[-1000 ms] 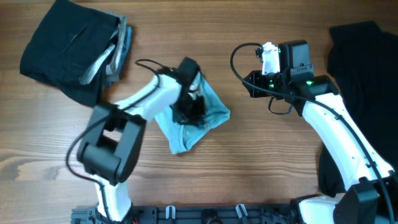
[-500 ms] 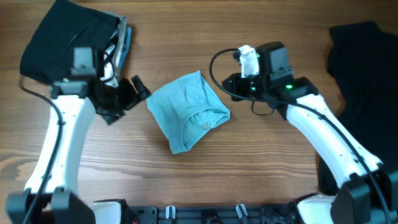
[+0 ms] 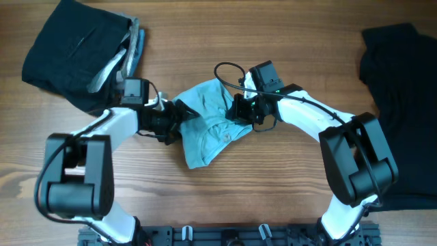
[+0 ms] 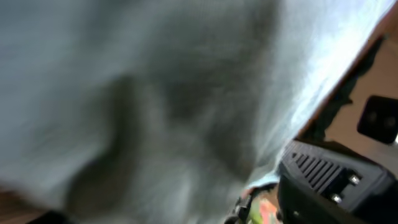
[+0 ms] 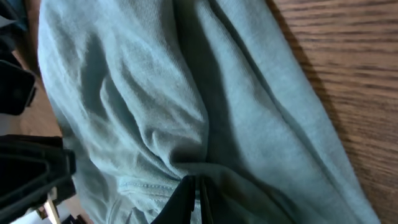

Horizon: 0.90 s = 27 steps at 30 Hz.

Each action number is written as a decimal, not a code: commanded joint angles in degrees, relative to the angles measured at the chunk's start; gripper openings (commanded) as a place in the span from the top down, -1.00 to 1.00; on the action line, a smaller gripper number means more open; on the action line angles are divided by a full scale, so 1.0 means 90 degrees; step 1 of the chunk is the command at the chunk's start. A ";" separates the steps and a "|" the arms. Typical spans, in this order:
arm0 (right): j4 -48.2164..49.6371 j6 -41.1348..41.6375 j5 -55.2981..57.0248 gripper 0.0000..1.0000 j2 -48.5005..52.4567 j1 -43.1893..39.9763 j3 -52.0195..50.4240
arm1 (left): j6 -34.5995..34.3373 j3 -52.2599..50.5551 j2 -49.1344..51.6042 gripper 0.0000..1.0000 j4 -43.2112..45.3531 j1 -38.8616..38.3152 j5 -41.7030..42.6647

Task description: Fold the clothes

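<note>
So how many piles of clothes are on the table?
3: a light blue shirt in the middle, a dark folded stack top left, a black garment at right. More may be hidden.

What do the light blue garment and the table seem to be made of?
The light blue garment looks like soft knit fabric, probably cotton jersey: matte, with fine ribbing, loose creases and a stitched hem. The table looks like wood or a wood-look laminate: brown grain lines with a slight sheen. The pictures leave open which.
</note>
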 commanded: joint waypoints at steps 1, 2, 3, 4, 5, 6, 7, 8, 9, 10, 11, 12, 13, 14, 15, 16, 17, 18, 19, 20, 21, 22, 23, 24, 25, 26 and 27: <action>-0.0007 0.0044 -0.0134 0.83 0.0102 0.0012 -0.0032 | -0.0041 -0.0296 0.0578 -0.57 0.0447 -0.0435 -0.0741; -0.0007 0.0046 -0.0131 0.84 0.0102 0.0010 -0.0032 | -0.0180 -0.0296 0.0578 -0.51 0.0707 -0.0551 -0.0741; -0.0007 0.0044 -0.0131 0.83 0.0102 0.0010 -0.0032 | -0.0231 -0.0296 0.0578 -0.39 0.0877 -0.0653 -0.0748; -0.0015 0.0041 -0.0134 0.83 0.0102 0.0012 -0.0032 | -0.0321 -0.0296 0.0578 -0.21 0.0923 -0.0780 -0.0964; -0.0022 0.0036 -0.0134 0.83 0.0102 0.0012 -0.0032 | -0.0515 -0.0296 0.0578 -0.01 0.0923 -0.0894 -0.1209; -0.0036 0.0017 -0.0136 0.83 0.0102 0.0012 -0.0032 | -0.0687 -0.0294 0.0578 0.18 0.0971 -0.0969 -0.1360; -0.0049 0.0002 -0.0136 0.83 0.0102 0.0012 -0.0032 | -0.0702 -0.0296 0.0578 0.38 0.1025 -0.0988 -0.1365; -0.0085 0.0002 -0.0134 0.83 0.0102 0.0012 -0.0032 | -0.0704 -0.0294 0.0578 0.58 0.1061 -0.0986 -0.1365; -0.0124 0.0002 -0.0134 0.84 0.0102 0.0012 -0.0032 | -0.0702 -0.0294 0.0578 0.75 0.1064 -0.0986 -0.1365; -0.0192 0.0000 -0.0131 0.84 0.0102 0.0012 -0.0032 | -0.0702 -0.0294 0.0578 0.89 0.1061 -0.0986 -0.1365; -0.0274 -0.0010 -0.0129 0.87 0.0102 0.0010 -0.0032 | -0.0702 -0.0294 0.0578 0.92 0.1061 -0.0986 -0.1362; -0.0396 -0.0148 -0.0134 0.87 0.0100 0.0010 -0.0029 | -0.0699 -0.0294 0.0576 0.92 0.1056 -0.0969 -0.1345; -0.0512 -0.0294 -0.0126 0.87 0.0080 -0.0012 -0.0029 | -0.0668 -0.0294 0.0534 0.92 0.1005 -0.0940 -0.1299; -0.0692 -0.0449 -0.0129 0.87 0.0022 -0.0087 -0.0029 | -0.0573 -0.0294 0.0430 0.92 0.0894 -0.0884 -0.1287; -0.0894 -0.0631 -0.0126 0.87 -0.0129 -0.0233 -0.0027 | -0.0301 -0.0262 0.0226 0.92 0.0709 -0.0787 -0.1273; -0.1047 -0.0782 -0.0114 0.88 -0.0338 -0.0393 -0.0022 | 0.0024 -0.0148 -0.0027 0.92 0.0381 -0.0690 -0.1265; -0.1171 -0.0986 -0.0104 0.87 -0.0733 -0.0663 -0.0017 | 0.0549 0.0129 -0.0440 0.92 -0.0155 -0.0573 -0.1265; -0.1185 -0.1030 -0.0078 0.86 -0.1003 -0.0833 -0.0017 | 0.0872 0.0379 -0.0736 0.92 -0.0573 -0.0527 -0.1268; -0.1158 -0.1015 0.0017 0.86 -0.1387 -0.1064 -0.0017 | 0.1343 0.0765 -0.1112 0.92 -0.1095 -0.0508 -0.1275; -0.1076 -0.0993 0.0114 0.85 -0.1761 -0.1287 -0.0017 | 0.1681 0.1158 -0.1435 0.92 -0.1498 -0.0510 -0.1314; -0.0986 -0.0988 0.0138 0.85 -0.2045 -0.1455 -0.0017 | 0.1843 0.1542 -0.1681 0.92 -0.1758 -0.0510 -0.1316; -0.0918 -0.0979 0.0138 0.85 -0.2259 -0.1581 -0.0017 | 0.1885 0.1860 -0.1834 0.92 -0.1872 -0.0508 -0.1321; -0.0879 -0.0979 0.0138 0.84 -0.2450 -0.1683 -0.0017 | 0.1882 0.2256 -0.1948 0.92 -0.1863 -0.0469 -0.1321; -0.0889 -0.0979 0.0136 0.84 -0.2577 -0.1734 -0.0017 | 0.1887 0.2684 -0.1960 0.92 -0.1795 -0.0367 -0.1399; -0.0925 -0.0979 0.0136 0.84 -0.2633 -0.1736 -0.0017 | 0.1911 0.2895 -0.1945 0.92 -0.1702 -0.0265 -0.1464; -0.1010 -0.0979 0.0136 0.84 -0.2642 -0.1736 -0.0017 | 0.2152 0.3196 -0.1923 0.92 -0.1243 0.0010 -0.1489; -0.1120 -0.0981 0.0138 0.83 -0.2640 -0.1736 -0.0017 | 0.2259 0.3298 -0.1914 0.92 -0.0811 0.0265 -0.1591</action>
